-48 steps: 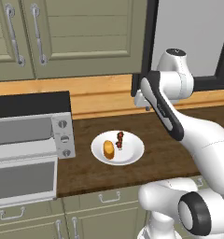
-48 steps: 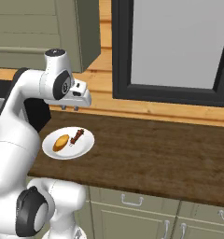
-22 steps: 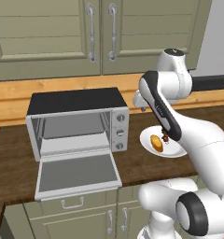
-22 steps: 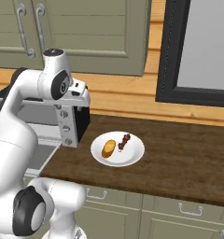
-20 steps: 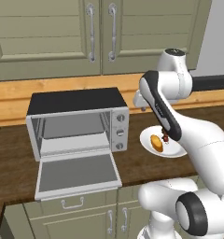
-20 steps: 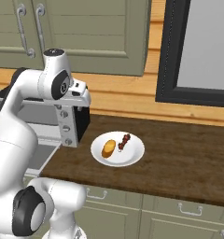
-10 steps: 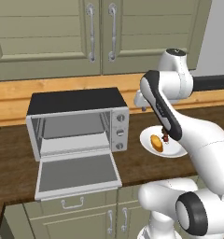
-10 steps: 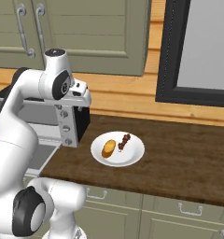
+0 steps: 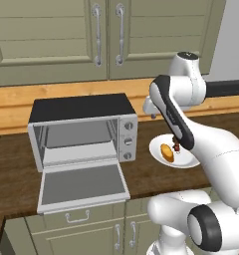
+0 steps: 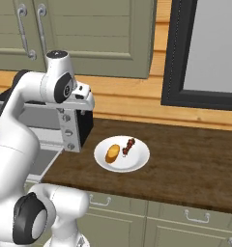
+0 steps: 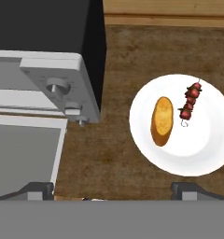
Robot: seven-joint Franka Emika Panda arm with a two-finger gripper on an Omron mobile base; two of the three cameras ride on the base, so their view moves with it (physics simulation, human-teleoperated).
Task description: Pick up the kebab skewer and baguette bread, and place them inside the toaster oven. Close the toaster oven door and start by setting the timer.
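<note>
Silver and black, the toaster oven sits at centre left of the left base view on our dark wooden counter, with the toaster oven door folded down flat toward the lower left. Right of it, at centre right, the white plate carries the baguette bread; the kebab skewer is mostly hidden behind our arm. Our gripper hangs above the gap between oven and plate, and we cannot tell from here how its jaws stand.

From the right base view, the plate lies at the centre, just right of the oven. The bread rests on its left half and the skewer beside it toward the upper right, apart from the loaf. Our gripper is at upper left, over the oven's knob column.

Looking down in the hand view, the oven takes the upper left and its door the lower left. The plate is at centre right, bread left of skewer. Our fingertips stand wide apart at the bottom edge, holding nothing.
</note>
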